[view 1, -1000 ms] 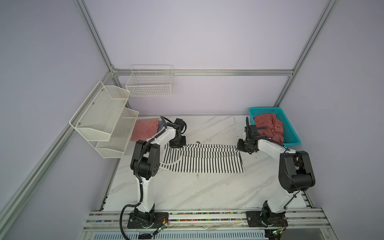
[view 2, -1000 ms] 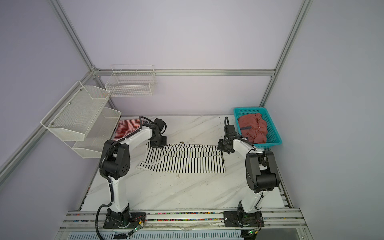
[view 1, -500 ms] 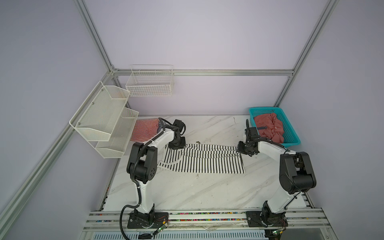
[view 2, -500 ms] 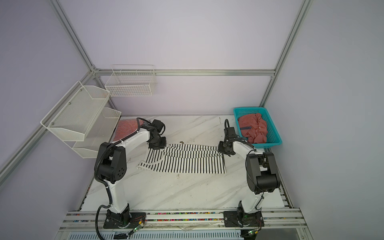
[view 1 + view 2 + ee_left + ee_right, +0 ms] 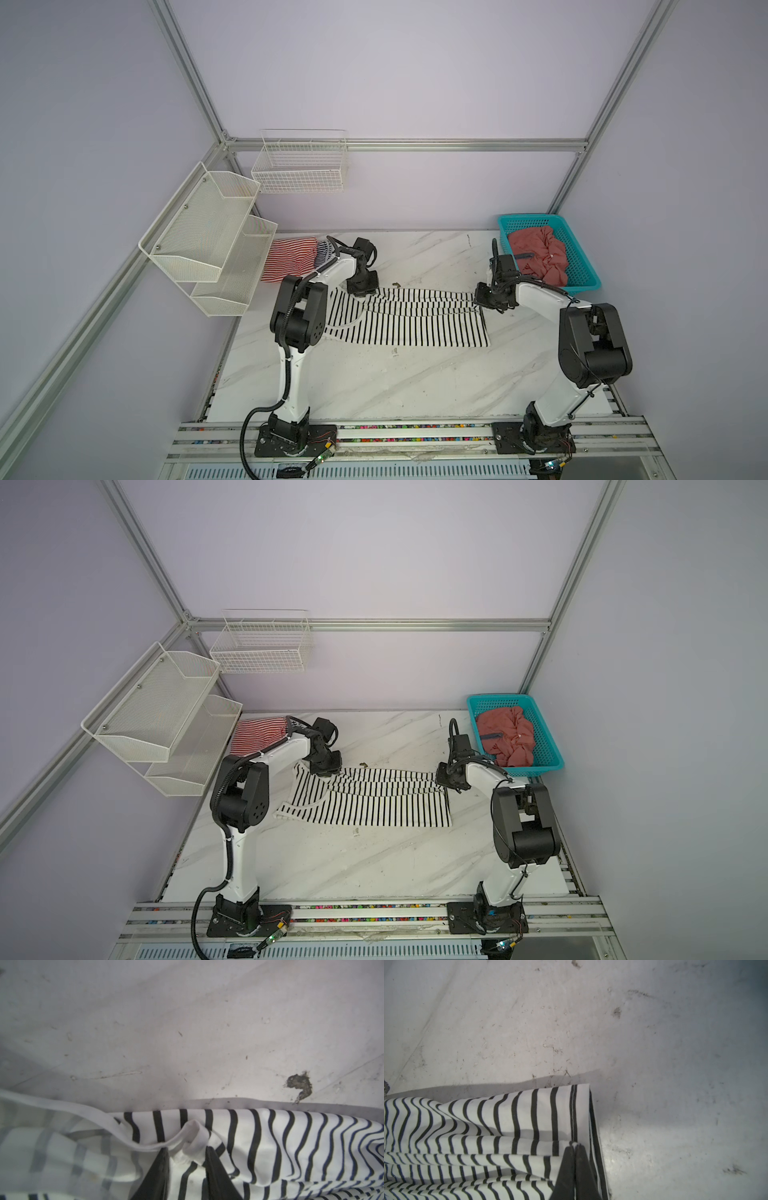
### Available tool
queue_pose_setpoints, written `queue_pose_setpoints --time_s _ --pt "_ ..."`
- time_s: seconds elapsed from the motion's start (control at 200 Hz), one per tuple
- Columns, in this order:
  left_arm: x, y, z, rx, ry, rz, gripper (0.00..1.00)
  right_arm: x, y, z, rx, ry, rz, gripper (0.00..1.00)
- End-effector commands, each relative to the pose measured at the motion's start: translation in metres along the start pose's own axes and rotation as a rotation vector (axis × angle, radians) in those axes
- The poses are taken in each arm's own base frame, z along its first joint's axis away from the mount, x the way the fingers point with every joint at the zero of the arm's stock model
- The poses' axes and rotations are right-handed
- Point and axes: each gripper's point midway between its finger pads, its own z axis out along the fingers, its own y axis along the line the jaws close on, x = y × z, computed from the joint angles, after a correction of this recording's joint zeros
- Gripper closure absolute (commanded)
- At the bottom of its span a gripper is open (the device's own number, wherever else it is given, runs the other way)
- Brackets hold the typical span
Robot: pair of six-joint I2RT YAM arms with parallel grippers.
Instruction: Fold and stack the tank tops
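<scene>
The left gripper (image 5: 186,1150) stands with its two black fingers (image 5: 160,1174) parted. A rolled white strap edge of the black-striped tank top (image 5: 259,1147) fills the gap between them; whether they pinch it or merely flank it I cannot tell. The right gripper (image 5: 574,1147) is clenched, its wedge-shaped fingers pressed together on the hemmed corner of the same top, with creases running in toward the tips. In both top views that top (image 5: 407,324) lies spread across the middle of the marble table (image 5: 374,386). Its far edge is drawn between the two grippers and rippled in long folds, its near part lies flat, and the straps curl out near the left arm. The cloth is a thin, soft knit, white with narrow black stripes and plain white binding. Bare, scuffed tabletop lies open beyond the far edge and in a wide stretch toward the near rail. A small brown fleck (image 5: 300,1086) sits just beyond the cloth's far edge. At the far left a folded red-white striped top (image 5: 289,257) lies with a navy-white striped top (image 5: 322,255) just beside it, below the white mesh shelves (image 5: 208,232). At the far right the salmon-red top (image 5: 536,253) lies crumpled in the turquoise basket (image 5: 579,266), close behind the right gripper.
</scene>
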Motion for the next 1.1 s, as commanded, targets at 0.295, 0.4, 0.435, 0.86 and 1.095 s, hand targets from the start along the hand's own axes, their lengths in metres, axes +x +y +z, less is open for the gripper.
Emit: queue_pose_setpoints --time_s 0.295,0.4,0.435,0.86,1.095 --pt "-0.013 -0.017 -0.006 0.059 -0.025 0.014 0.86 0.004 -0.003 0.005 0.006 0.012 0.001 1.00" --pt "-0.011 -0.014 -0.010 0.049 -0.029 0.013 0.93 0.003 -0.003 0.003 0.008 0.009 0.000 1.00" --pt "-0.010 -0.013 -0.012 0.046 -0.033 0.016 0.95 0.003 -0.003 0.003 0.007 0.008 0.000 1.00" --pt "0.007 0.003 -0.040 0.004 -0.068 0.025 1.00 0.007 -0.005 -0.005 0.014 0.002 -0.003 1.00" --pt "0.038 0.019 -0.043 -0.013 -0.040 0.019 1.00 0.015 -0.008 -0.008 0.017 0.012 -0.003 1.00"
